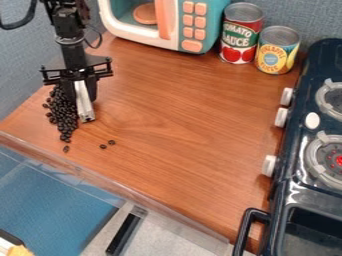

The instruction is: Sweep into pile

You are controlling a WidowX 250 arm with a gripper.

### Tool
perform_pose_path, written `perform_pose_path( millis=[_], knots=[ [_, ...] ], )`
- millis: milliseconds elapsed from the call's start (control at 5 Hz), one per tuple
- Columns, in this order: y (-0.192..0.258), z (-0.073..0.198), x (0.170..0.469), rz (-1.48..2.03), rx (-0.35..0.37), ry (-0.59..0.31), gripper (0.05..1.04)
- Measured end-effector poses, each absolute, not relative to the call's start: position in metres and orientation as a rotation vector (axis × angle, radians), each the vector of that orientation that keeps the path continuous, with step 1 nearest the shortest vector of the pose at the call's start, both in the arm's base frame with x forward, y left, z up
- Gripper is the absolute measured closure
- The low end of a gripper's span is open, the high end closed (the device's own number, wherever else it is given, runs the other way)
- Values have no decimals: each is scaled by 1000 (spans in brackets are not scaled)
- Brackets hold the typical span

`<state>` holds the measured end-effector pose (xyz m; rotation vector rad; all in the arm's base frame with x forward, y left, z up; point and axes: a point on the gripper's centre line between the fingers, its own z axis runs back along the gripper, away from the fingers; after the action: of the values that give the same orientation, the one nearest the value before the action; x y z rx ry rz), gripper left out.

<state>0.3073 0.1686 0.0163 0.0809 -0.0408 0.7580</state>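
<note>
At the upper left of the camera view, my gripper (pixel 81 91) hangs low over the wooden counter, shut on a pale, narrow sweeping tool (pixel 84 106) that points down toward the surface. Dark beans (pixel 62 114) lie in an elongated pile just left of the tool, and part of the pile is hidden behind the gripper. One loose bean (pixel 66 149) sits just below the pile's lower end. Two more beans (pixel 107 144) lie apart from it, to the lower right of the tool.
A toy microwave (pixel 180 22) stands behind, with a tomato sauce can (pixel 240 34) and a pineapple can (pixel 276 50) to its right. The toy stove (pixel 286 150) borders the right side. A clear raised edge (pixel 120 187) runs along the wooden counter's (pixel 180 110) front.
</note>
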Motion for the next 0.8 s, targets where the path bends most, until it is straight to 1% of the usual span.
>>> perform_pose_path(
  millis=[200,400,600,800],
  knots=[
    [150,24,308,733,17,-30,709],
    [107,52,327,647,-81,-88,709],
    [66,71,339,546,-143,-121,709],
    [34,64,338,411,-114,-113,709]
  ],
)
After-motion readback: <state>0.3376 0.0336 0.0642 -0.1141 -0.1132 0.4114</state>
